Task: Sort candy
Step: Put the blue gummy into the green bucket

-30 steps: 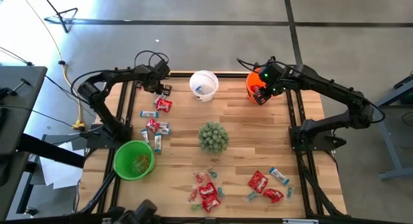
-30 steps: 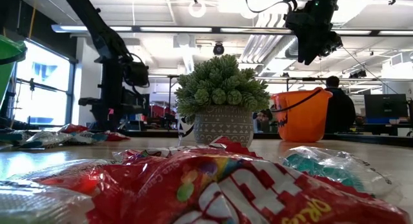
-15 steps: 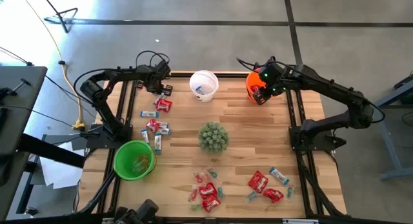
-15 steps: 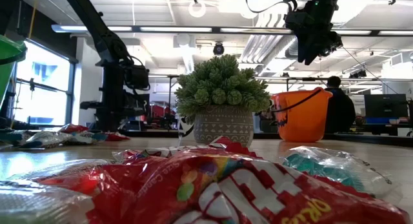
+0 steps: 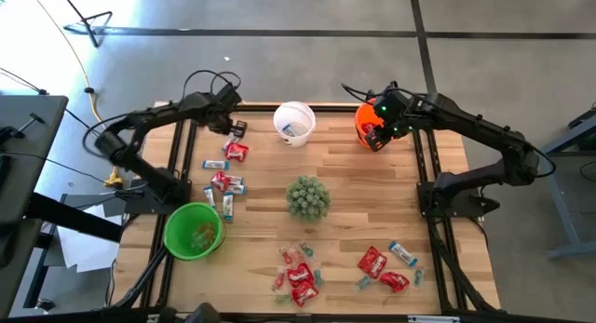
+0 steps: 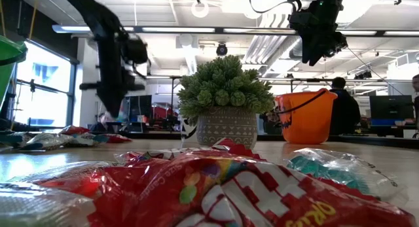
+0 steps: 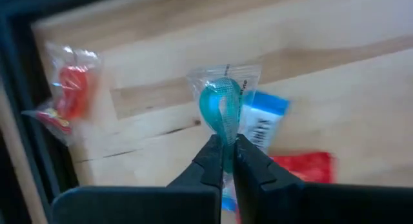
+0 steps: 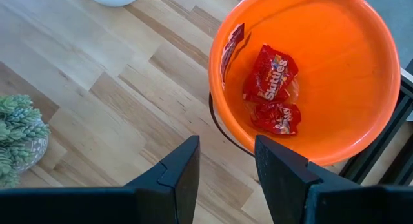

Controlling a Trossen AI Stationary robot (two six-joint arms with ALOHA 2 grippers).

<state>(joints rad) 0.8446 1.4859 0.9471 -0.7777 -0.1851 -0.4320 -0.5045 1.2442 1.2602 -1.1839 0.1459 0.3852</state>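
The left gripper (image 7: 222, 161) has its fingers pinched tight on a clear-wrapped teal sweet (image 7: 221, 108), lifted just off the worktop (image 5: 372, 197) at the far left corner, with a blue-and-white bar (image 7: 261, 124) and red packets lying right below it. Over on the far right, the right gripper (image 8: 226, 162) hangs above the orange bucket (image 8: 374, 62), fingers partly open and holding nothing, and two red packets (image 8: 270, 72) sit at the bottom of that bucket, so some sorting looks done. The green bucket (image 5: 193, 231) near the left edge seems to hold a few small pieces, and the white bucket (image 5: 294, 122) shows something blue inside. Plenty is left, by my reckoning: a cluster of candy (image 5: 226, 181) along the left side, another heap (image 5: 296, 272) at the near edge and a third (image 5: 384, 265) to its right, all around the potted plant (image 5: 306, 197). Early to middle stage, I'd judge.
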